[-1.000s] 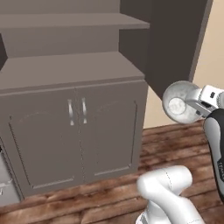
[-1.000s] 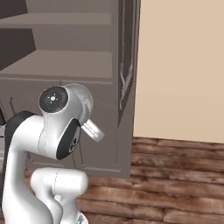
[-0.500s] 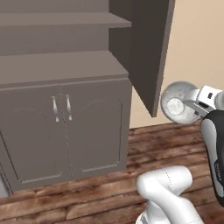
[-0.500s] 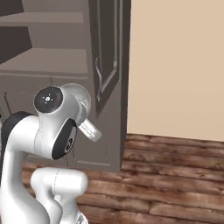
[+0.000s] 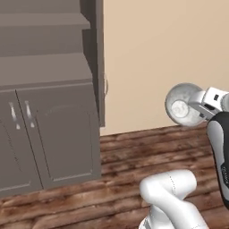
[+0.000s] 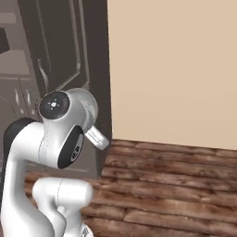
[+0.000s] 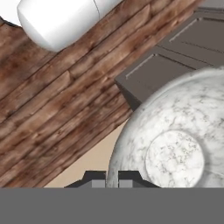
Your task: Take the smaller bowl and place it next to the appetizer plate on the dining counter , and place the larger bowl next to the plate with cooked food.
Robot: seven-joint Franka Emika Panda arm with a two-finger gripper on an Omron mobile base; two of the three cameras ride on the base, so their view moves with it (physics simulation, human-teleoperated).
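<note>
Hand view: tool (image 7: 112,177) pinches the round, speckled grey-white smaller bowl (image 7: 175,140) by its rim.

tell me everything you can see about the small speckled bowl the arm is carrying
The smaller bowl is plain grey-white with fine darker speckles, stone-like in look, round, with a flat circular bottom inside. It is empty. It is held up in the air, tipped on its side so its opening faces the left base camera, above the wooden floor and in front of the beige wall. The shut gripper pinches its rim; nothing else touches it.
</note>
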